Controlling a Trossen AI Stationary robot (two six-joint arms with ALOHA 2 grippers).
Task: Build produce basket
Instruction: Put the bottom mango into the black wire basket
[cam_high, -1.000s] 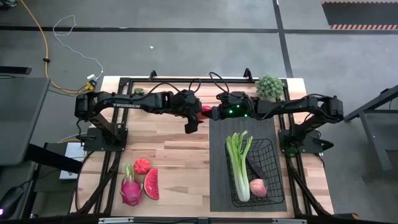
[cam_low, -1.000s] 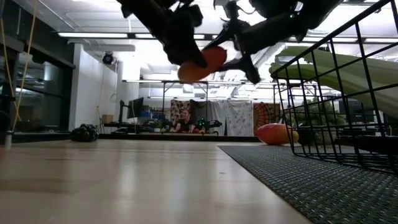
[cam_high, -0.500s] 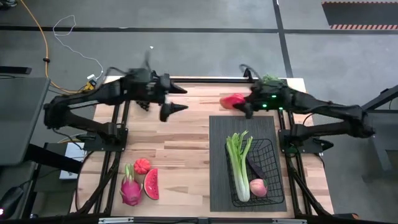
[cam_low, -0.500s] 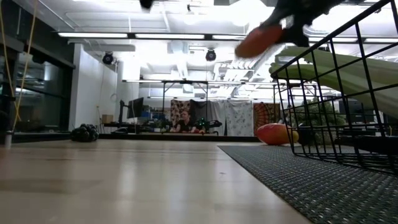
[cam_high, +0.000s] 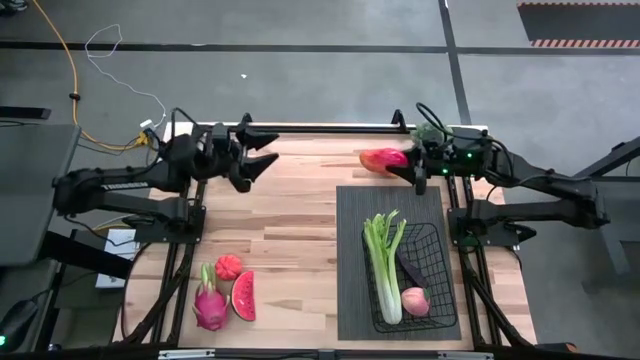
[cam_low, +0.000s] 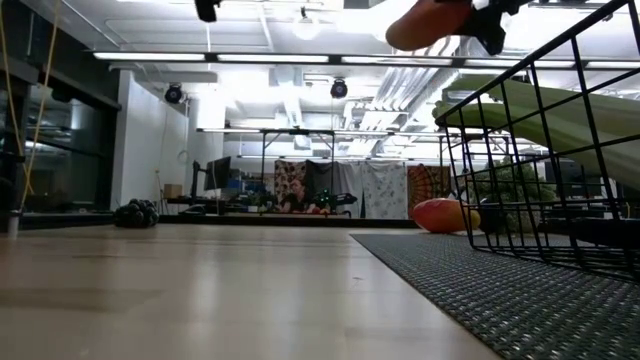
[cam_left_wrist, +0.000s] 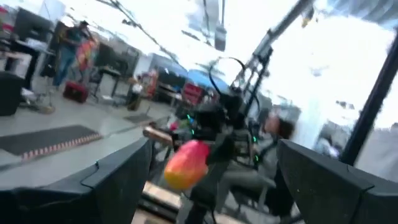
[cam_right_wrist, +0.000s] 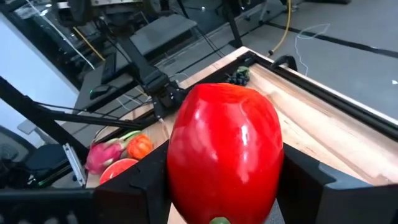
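Note:
A red-orange mango (cam_high: 381, 158) hangs above the table's far side, just beyond the ribbed mat, with my right gripper (cam_high: 405, 163) shut on it. My left gripper (cam_high: 268, 150) stands open and empty, raised over the far left of the table and pointing at the mango (cam_left_wrist: 185, 163). The black wire basket (cam_high: 440, 262) stands on the mat's near part and holds a celery bunch (cam_high: 384, 262), a dark eggplant (cam_high: 411, 270) and a peach (cam_high: 414, 300). A dragon fruit (cam_high: 210, 306) and a watermelon slice (cam_high: 243, 296) lie at the near left. Dark grapes (cam_right_wrist: 237, 76) lie at the far left edge. My right gripper pinches the mango's two opposite sides (cam_right_wrist: 180, 155) between its two fingers (cam_right_wrist: 144, 186). The fingers come almost level from the table's right and lie along the fruit. The mango is lifted clear of the table, and its free end juts out toward the left (cam_high: 368, 158).
The dark grey ribbed mat (cam_high: 350, 250) covers the table's right half. A small orange-red fruit (cam_high: 229, 266) lies beside the dragon fruit. A green bushy vegetable (cam_high: 428, 130) sits at the far right corner, partly under my right arm. Bare wood lies in the table's middle (cam_high: 290, 230).
Both grippers stood close together at the mango over the table's middle. They have drawn apart and risen: my left gripper back toward the far left corner, empty, and my right gripper back toward the right edge with the mango in it. Both wrists have rolled.

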